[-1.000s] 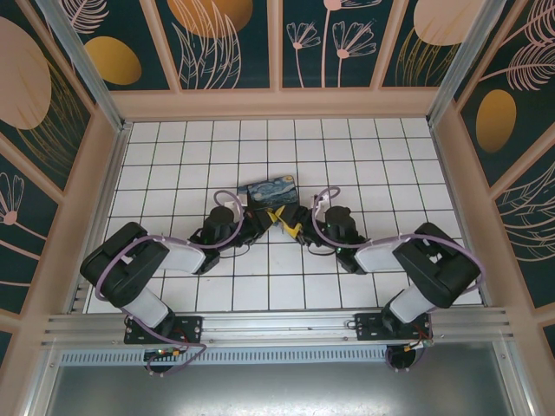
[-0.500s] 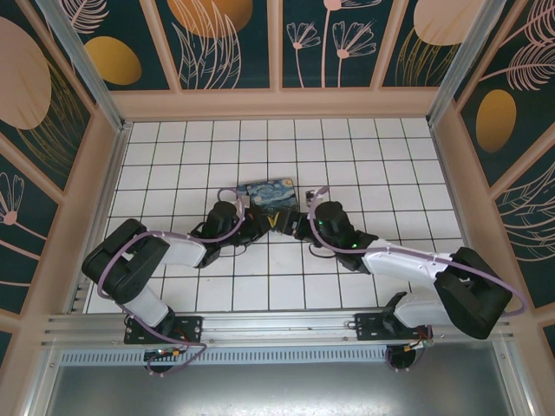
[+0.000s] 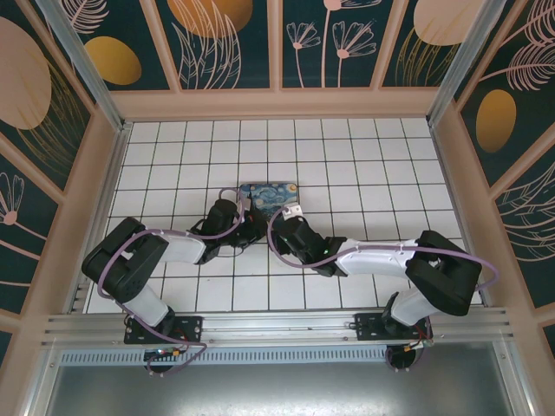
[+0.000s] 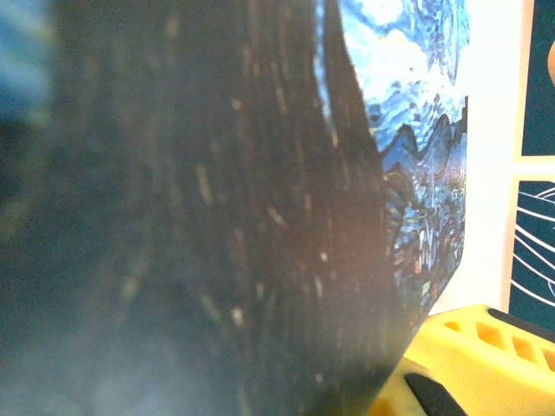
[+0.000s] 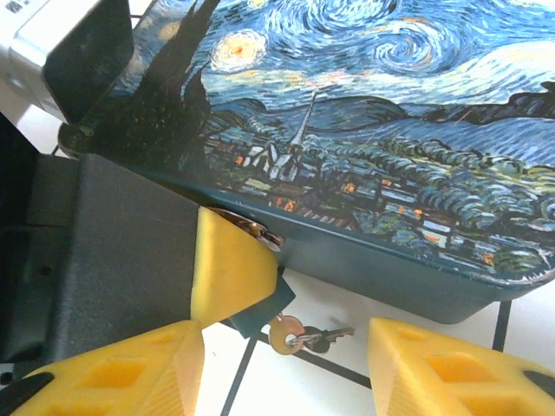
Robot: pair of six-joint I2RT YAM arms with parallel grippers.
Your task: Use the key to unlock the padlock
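Note:
In the right wrist view the key (image 5: 336,333) is in the padlock's underside with another one (image 5: 283,334) hanging from it on a small ring, just under the near edge of the Starry Night box (image 5: 364,147). My right gripper (image 5: 286,368) is open, a yellow finger (image 5: 451,364) on each side of the keys and touching neither. My left gripper (image 3: 253,224) is shut at the box's front edge. One of its fingers (image 5: 227,269) covers the padlock, of which a silvery bit (image 5: 258,230) and a dark bluish corner (image 5: 260,310) stick out.
The box (image 3: 269,192) lies on the tiled floor (image 3: 347,156) near the middle, both arms meeting at its near side. The box's dark side (image 4: 217,217) sits blurred right against the left wrist camera. Peach walls ring the floor.
My right arm has swung left and brought its gripper to the box's near edge over the keys, its jaws narrowing. The left gripper has stayed shut by the box.

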